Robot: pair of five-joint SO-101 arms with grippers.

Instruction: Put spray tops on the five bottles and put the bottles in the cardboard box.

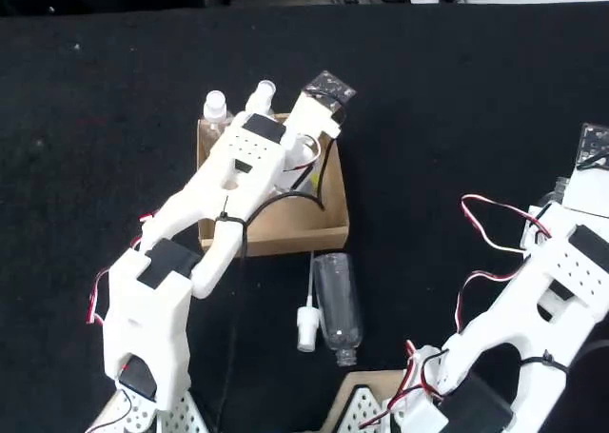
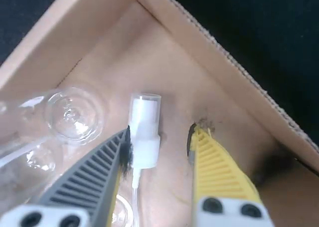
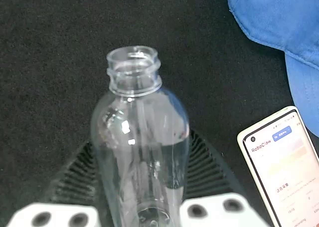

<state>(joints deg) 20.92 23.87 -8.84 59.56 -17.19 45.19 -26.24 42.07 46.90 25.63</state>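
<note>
Your right tool [image 3: 142, 167] is clenched on an uncapped bottle [image 3: 137, 112]: light, thin-walled and slick, so squeeze its middle gently. Your left tool [image 2: 159, 137] hangs released around a spray top [image 2: 144, 122] inside the cardboard box [image 2: 224, 77]

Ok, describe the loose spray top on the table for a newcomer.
Start at the cardboard box on the black table. Just outside the wall facing the arms' bases a clear bottle lies on its side, the spray top beside it. Small and white with a thin tube, it sits on no bottle.
</note>
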